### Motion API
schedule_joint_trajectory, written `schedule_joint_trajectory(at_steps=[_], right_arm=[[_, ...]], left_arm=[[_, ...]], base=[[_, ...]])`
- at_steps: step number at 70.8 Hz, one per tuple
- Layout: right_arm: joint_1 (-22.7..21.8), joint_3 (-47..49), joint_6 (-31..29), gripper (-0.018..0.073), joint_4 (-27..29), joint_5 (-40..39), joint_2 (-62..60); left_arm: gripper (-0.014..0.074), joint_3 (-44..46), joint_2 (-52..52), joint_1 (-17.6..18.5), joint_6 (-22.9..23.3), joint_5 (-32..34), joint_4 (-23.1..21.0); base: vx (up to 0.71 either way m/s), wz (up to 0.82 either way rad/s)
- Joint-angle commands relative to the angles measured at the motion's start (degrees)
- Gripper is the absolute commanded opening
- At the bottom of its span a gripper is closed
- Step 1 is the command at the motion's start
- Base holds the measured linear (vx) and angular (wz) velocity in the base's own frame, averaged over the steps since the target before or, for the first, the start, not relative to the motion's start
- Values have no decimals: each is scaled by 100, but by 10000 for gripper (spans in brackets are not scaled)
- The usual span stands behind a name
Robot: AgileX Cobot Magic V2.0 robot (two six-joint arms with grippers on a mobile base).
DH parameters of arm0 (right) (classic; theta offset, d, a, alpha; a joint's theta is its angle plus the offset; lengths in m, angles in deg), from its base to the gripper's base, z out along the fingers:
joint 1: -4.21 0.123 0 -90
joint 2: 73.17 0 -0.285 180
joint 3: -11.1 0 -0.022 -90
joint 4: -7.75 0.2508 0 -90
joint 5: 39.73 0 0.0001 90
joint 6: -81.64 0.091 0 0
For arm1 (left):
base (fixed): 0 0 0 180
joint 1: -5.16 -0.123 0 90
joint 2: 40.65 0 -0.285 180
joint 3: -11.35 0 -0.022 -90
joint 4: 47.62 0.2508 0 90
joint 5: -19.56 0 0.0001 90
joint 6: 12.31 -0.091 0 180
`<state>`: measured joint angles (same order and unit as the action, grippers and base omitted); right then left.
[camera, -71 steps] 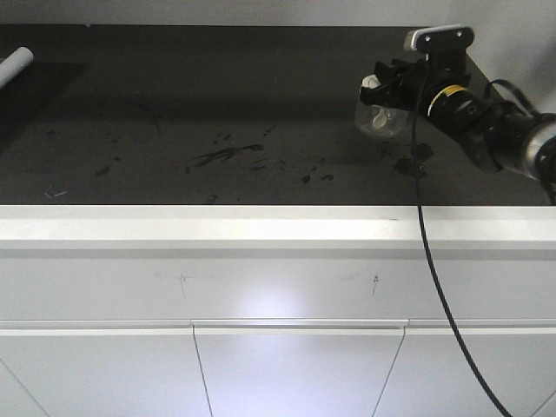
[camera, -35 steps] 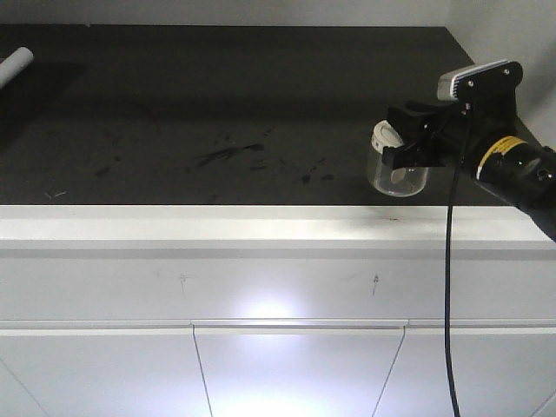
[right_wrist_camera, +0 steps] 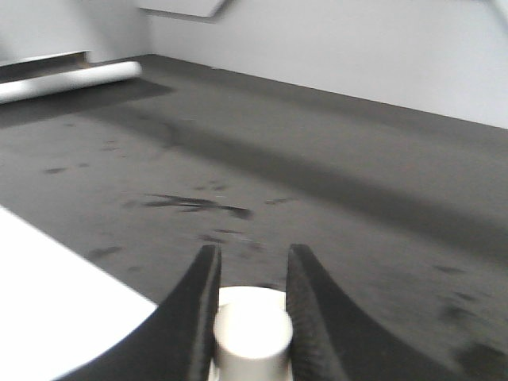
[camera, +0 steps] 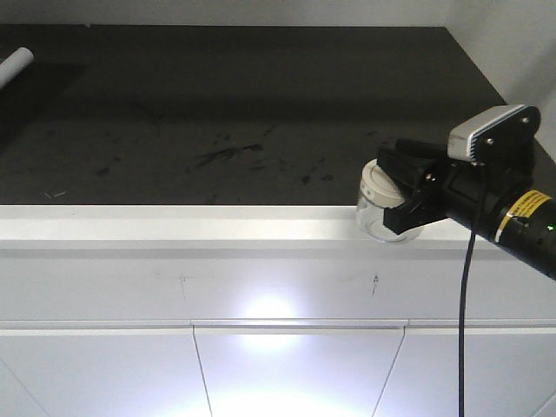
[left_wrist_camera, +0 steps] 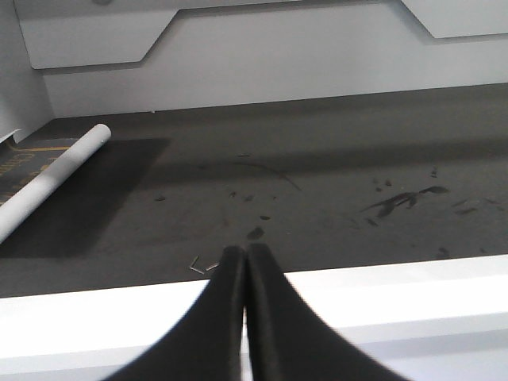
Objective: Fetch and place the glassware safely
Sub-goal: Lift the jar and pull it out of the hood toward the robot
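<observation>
The glassware, a small clear glass jar (camera: 379, 217) with a cream-white lid, hangs in my right gripper (camera: 401, 198) at the white front edge of the black countertop (camera: 261, 104). In the right wrist view the right gripper (right_wrist_camera: 252, 255) is shut on the lid's central knob (right_wrist_camera: 252, 335), one finger on each side. My left gripper (left_wrist_camera: 242, 252) is shut and empty, its tips over the counter's white front edge (left_wrist_camera: 397, 294). The left gripper does not show in the front view.
A white cylindrical tube (camera: 16, 62) lies at the counter's far left; it also shows in the left wrist view (left_wrist_camera: 55, 178) and the right wrist view (right_wrist_camera: 67, 79). Dark scuffs (camera: 228, 155) mark the middle of the counter. White cabinet fronts (camera: 295, 365) stand below.
My right gripper has carried the jar from the back right of the counter forward and down, to the white front edge. The tube has not moved.
</observation>
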<state>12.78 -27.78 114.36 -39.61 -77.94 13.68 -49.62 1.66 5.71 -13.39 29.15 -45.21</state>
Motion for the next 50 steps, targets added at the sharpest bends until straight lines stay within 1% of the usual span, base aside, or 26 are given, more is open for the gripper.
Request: schedule_joint_trajectory(at_steps=[1,12,22,33,42,50], right_arm=[[394,160,-4,-3,121,-503,-219],[1199,160,-4,-3,126,-452,-214],[1707,160,58,-3,232,-463,-214],[1980,160,379,-3,172,-517,-322],[1980,160,448,-3,12,-483,-596],[1980,160,448,-3,-8,-378,-748]], left_arm=[[-7,143,-4,33,19,426,-58],[-7,143,-4,33,19,432,-58],[-7,143,-4,33,19,432,-58],[-7,143,-4,33,19,432,-58],[-7,143,-4,33,19,432,-58],[-7,143,-4,33,19,432,-58]], base=[[0,0],[0,0],[0,0],[0,0],[0,0],[0,0]])
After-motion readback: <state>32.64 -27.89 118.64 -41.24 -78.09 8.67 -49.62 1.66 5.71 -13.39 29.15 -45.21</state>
